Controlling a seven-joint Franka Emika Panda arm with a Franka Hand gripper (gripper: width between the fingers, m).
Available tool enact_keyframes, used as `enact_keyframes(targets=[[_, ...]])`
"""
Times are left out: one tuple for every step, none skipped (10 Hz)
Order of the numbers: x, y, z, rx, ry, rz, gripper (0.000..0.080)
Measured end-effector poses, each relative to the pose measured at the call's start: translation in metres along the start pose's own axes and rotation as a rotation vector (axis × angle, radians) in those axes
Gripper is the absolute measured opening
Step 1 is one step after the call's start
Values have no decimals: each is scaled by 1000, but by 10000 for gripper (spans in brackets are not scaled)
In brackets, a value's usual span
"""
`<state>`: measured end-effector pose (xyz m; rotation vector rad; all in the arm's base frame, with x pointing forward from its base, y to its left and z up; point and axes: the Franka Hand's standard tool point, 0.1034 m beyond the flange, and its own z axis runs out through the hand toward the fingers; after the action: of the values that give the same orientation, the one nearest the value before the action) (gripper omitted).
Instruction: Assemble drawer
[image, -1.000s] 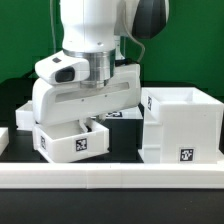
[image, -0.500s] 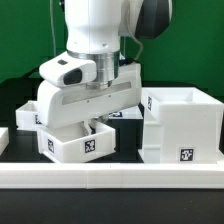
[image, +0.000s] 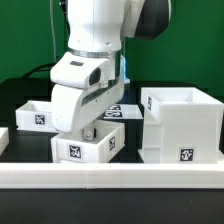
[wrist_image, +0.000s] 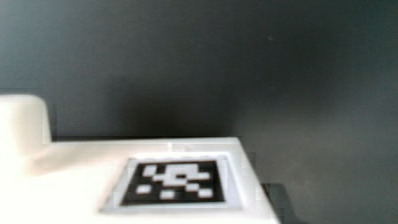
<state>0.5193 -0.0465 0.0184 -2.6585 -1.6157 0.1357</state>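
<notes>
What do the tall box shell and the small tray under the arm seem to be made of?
The box shell is probably white plastic, smooth, faintly glossy: even colour, thick walls, soft edges. The small tray seems the same plastic. Its tag looks like printed matte paper, stuck on.

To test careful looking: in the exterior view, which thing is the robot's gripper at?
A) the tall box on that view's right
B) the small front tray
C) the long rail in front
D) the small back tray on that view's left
B: the gripper reaches into the small front tray, while the tall box and the back tray stand apart from it.
</notes>
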Motion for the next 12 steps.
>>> enact_keyframes(targets=[[-1,0,1,0,-2,-54,42],[-2,2,0,-5,-6,-146,42],[-3,5,-1,-18,-12,-243,42],[-3,6,-1,-25,-24,-341,42],[-5,6,-1,-26,-38,-454,42],[-5,8,0,-37,-49,-551,42],[-4,10,0,-51,-51,-582,42],[-5,10,0,-49,-51,-563,42],[-5,10,0,-50,-51,-563,42],[-2,12,0,-53,-49,-558,42],[4,15,-1,-60,-49,-556,42],[9,19,-2,-67,-47,-557,42]])
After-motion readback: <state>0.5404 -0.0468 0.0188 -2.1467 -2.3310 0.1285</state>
